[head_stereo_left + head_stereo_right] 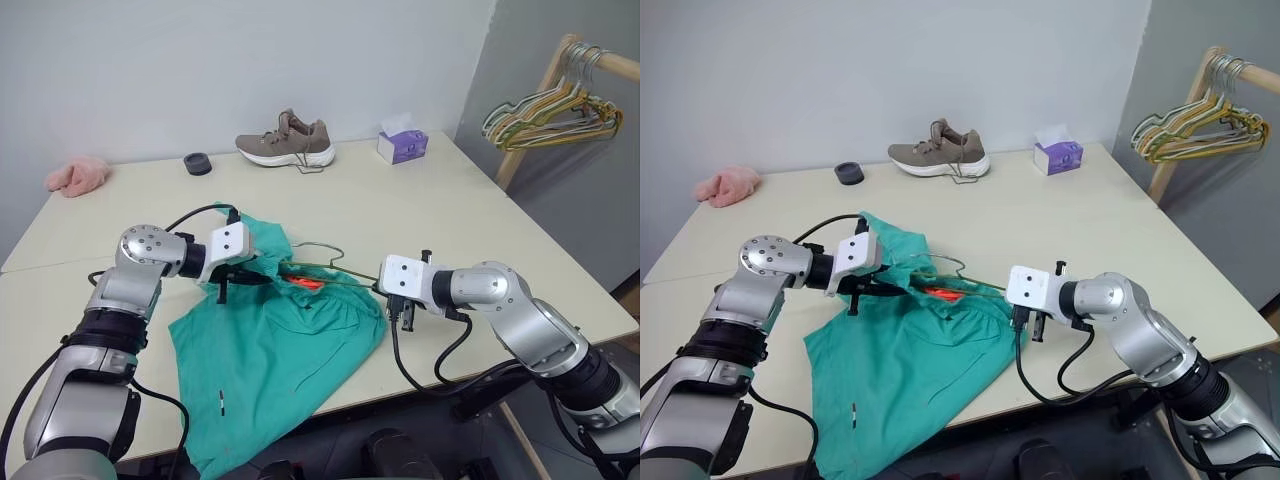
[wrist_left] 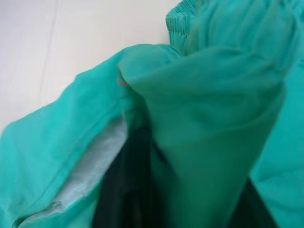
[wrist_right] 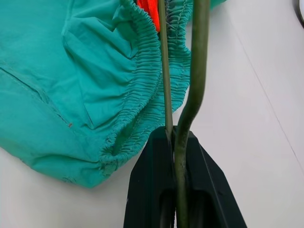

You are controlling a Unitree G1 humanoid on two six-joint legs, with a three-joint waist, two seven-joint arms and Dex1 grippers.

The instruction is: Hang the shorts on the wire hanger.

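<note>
Shorts (image 1: 270, 350) lay spread on the near part of the desk (image 1: 430, 210), one leg hanging over the front edge and the gathered waistband turned toward the far side. The right hand (image 3: 176, 142) was pressed together on one end of the wire hanger (image 1: 330, 265), pinching two strands of it between its fingers just beside the waistband's right corner. From there the hanger ran leftward along the waistband, its hook held above the desk just beyond the cloth. The left hand (image 1: 235, 278) sat at the opposite end of the waistband, its fingers still partly open and buried in a fold of the teal cloth. So the hanger's long axis lay along the waistband, between the two hands; as I judged it, the next move meant lifting the cloth over that wire.
</note>
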